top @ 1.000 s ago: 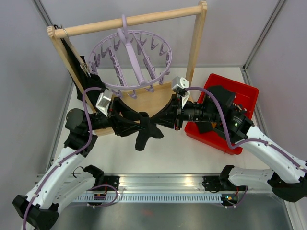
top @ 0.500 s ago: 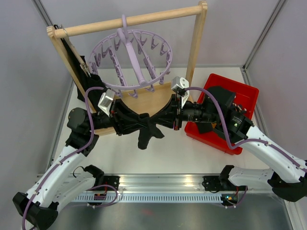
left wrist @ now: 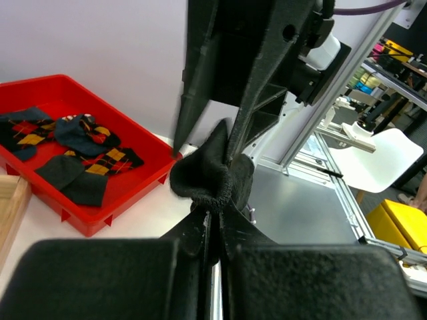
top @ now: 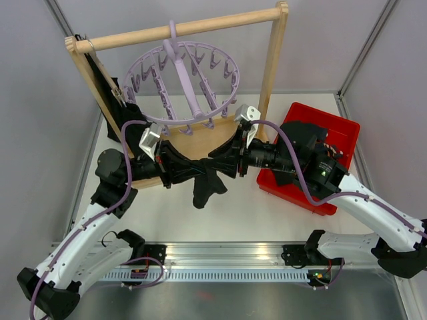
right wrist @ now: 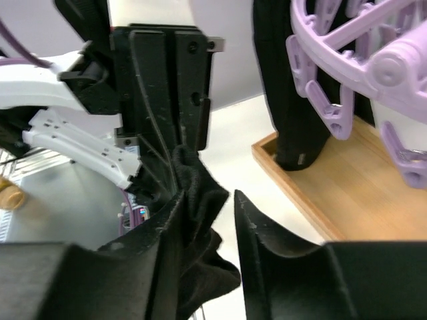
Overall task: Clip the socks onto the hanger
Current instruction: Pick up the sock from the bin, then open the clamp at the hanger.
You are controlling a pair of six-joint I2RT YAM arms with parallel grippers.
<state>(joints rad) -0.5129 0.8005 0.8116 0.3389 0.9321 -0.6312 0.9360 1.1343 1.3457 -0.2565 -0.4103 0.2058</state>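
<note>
Top external view: you have both arms meeting over the middle of the counter (top: 267,213), with one black sock between them.
Wooden frame (top: 180,28): it stands along the far edge, toward the far-left corner, and carries the hanger on its rail.
Hanger (top: 183,87): a round lilac ring hooked over the rail, hanging just beyond and above the sock.
Red tray (top: 347,130): it sits at the right edge and holds the other socks (top: 303,133), some plain black and some argyle.
Left fingers (top: 177,163): pressed together on a bunched fold of the sock, as your left wrist view shows plainly.
Right fingers (right wrist: 267,253): partly apart with a clear gap. The fabric lies against one of them only, and nothing is pinched.
Black sock (top: 203,187): it droops from the left fingers over the middle of the counter, apart from the hanger. Its low end hangs clear of the counter.
Clips (top: 200,120): the small ones along the near rim look free.
Step in hand: by my reading, this is a hand-over between the arms, and the left one alone now carries the sock.
Next move: raise the sock's edge to a free near-rim clip. That clip must be squeezed open, likely by your right fingers, while the left feeds fabric in. Expect the hanger to swing when touched.
</note>
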